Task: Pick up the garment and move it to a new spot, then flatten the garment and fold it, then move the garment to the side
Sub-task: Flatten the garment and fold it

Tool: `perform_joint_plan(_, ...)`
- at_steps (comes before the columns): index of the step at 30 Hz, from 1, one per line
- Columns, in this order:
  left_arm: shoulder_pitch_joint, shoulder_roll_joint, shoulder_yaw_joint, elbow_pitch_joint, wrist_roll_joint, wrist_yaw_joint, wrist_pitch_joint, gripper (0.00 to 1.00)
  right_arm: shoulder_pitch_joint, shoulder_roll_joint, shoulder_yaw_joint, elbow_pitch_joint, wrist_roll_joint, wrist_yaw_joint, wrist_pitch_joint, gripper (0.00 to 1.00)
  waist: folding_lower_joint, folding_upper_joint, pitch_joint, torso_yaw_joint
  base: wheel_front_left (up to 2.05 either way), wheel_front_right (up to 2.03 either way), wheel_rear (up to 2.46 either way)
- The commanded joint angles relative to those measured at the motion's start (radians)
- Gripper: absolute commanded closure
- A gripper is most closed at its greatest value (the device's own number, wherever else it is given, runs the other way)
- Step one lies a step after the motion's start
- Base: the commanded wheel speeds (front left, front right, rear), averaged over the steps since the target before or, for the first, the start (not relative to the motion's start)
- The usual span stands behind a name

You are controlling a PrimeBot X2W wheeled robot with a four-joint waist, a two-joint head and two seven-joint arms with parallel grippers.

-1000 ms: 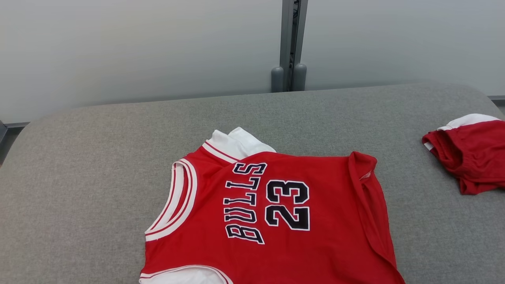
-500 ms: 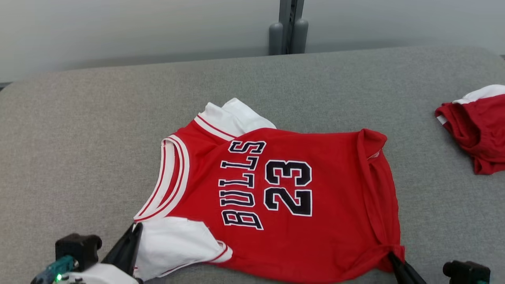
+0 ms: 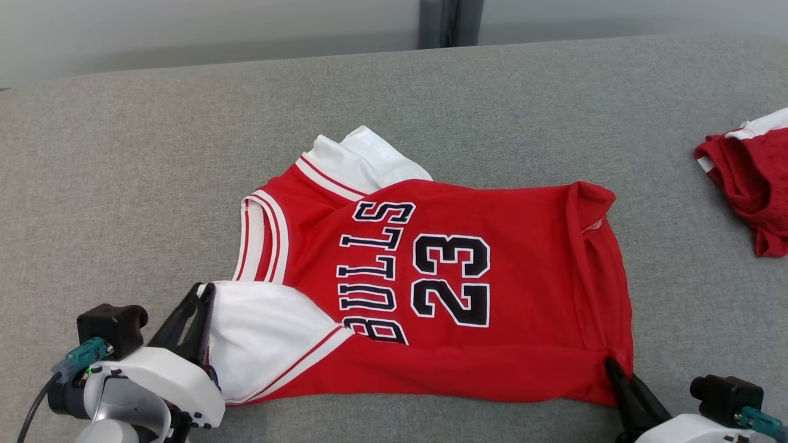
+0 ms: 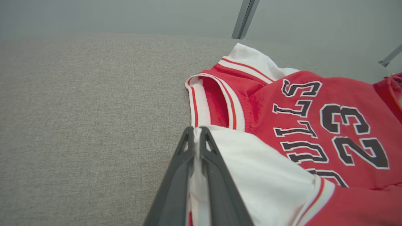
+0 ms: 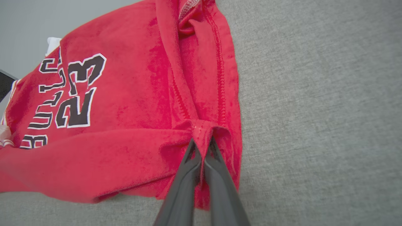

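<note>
The garment (image 3: 443, 271) is a red jersey with white trim and black "BULLS 23" lettering, lying on the grey padded table (image 3: 123, 184). Its near edge is doubled over toward the far side. My left gripper (image 3: 203, 294) is shut on the white sleeve at the garment's left near corner; the left wrist view shows white cloth pinched between the fingers (image 4: 185, 157). My right gripper (image 3: 611, 364) is shut on the red hem corner at the lower right, seen up close in the right wrist view as the gripper (image 5: 202, 141) clamping a bunched fold of the garment (image 5: 125, 103).
A second red and white piece of clothing (image 3: 751, 178) lies bunched at the table's right edge. A grey post (image 3: 449, 21) stands behind the table's far edge against a pale wall. Bare grey table surface stretches left and far of the jersey.
The head camera has tilted down, bringing both grippers into view. Over the last half second both grippers have carried the jersey's near edge farther away from me, covering part of the "B".
</note>
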Motion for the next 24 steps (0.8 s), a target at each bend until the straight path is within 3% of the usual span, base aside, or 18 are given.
perform_joint_plan(1, -0.021, -0.009, 0.009, 0.021, -0.01, -0.008, -0.034, 0.0, -0.015, -0.003, 0.004, -0.011, -0.011, 0.0, -0.022, 0.0, 0.0, 0.0, -0.002, -0.003, 0.0, 0.0, 0.0)
perform_joint_plan(5, 0.003, -0.046, 0.036, 0.049, -0.015, 0.007, -0.133, 0.0, -0.013, -0.003, 0.003, -0.063, -0.073, 0.0, -0.075, 0.0, 0.0, 0.0, -0.019, -0.007, 0.0, 0.0, 0.0)
perform_joint_plan(13, 0.087, -0.093, 0.12, -0.003, 0.009, 0.084, -0.32, 0.0, -0.007, -0.005, -0.044, -0.197, -0.219, 0.0, -0.18, 0.0, 0.0, 0.0, -0.072, -0.01, 0.0, 0.0, 0.0)
perform_joint_plan(24, 0.261, -0.128, 0.149, -0.079, 0.097, 0.131, -0.356, 0.0, 0.012, -0.003, -0.034, -0.191, -0.3, 0.0, -0.224, 0.0, 0.0, 0.0, -0.168, -0.016, 0.0, 0.0, 0.0)
